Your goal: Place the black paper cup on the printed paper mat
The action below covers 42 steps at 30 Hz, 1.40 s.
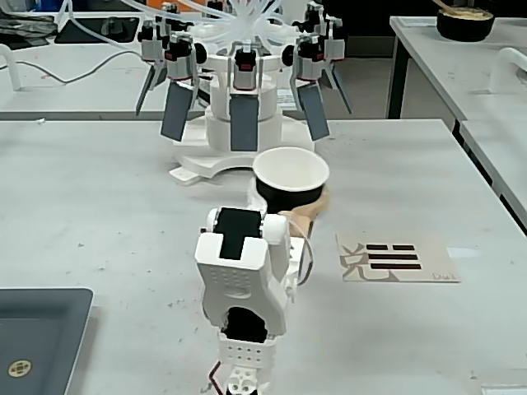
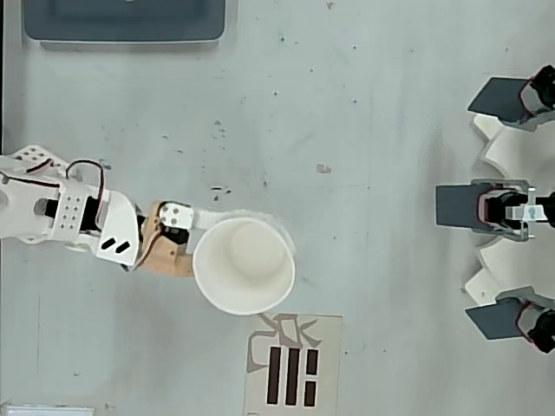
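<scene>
The black paper cup stands upright with its white inside facing up, and it looks raised off the table. My gripper is shut on it: in the overhead view the gripper reaches in from the left, a white finger on one side of the cup and a tan finger on the other. The printed paper mat lies flat to the cup's right in the fixed view. In the overhead view the mat is just below the cup's rim.
A dark grey tray sits at the near left corner in the fixed view, top left in the overhead view. A white machine with several grey paddles stands behind the cup, at the right edge overhead. A dark bowl rests on another table.
</scene>
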Available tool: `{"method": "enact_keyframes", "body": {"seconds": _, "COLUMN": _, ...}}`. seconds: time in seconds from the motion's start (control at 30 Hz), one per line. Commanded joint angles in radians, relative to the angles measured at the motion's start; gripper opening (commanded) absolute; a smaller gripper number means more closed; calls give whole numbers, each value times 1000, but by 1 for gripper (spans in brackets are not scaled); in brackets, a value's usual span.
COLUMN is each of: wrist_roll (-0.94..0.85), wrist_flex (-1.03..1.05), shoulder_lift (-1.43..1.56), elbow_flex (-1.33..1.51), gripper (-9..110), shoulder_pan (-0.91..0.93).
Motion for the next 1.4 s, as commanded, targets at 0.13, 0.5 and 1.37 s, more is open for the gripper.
{"method": "enact_keyframes", "body": {"seconds": 0.13, "wrist_roll": -3, "wrist_flex": 9, "shoulder_lift": 31, "elbow_flex": -14, "gripper": 8, "shoulder_pan": 124}}
{"method": "enact_keyframes", "body": {"seconds": 0.5, "wrist_roll": -57, "wrist_flex": 15, "shoulder_lift": -118, "elbow_flex": -181, "gripper": 5, "shoulder_pan": 273}}
{"method": "enact_keyframes", "body": {"seconds": 1.37, "wrist_roll": -61, "wrist_flex": -54, "shoulder_lift": -825, "elbow_flex": -857, "gripper": 6, "shoulder_pan": 382}}
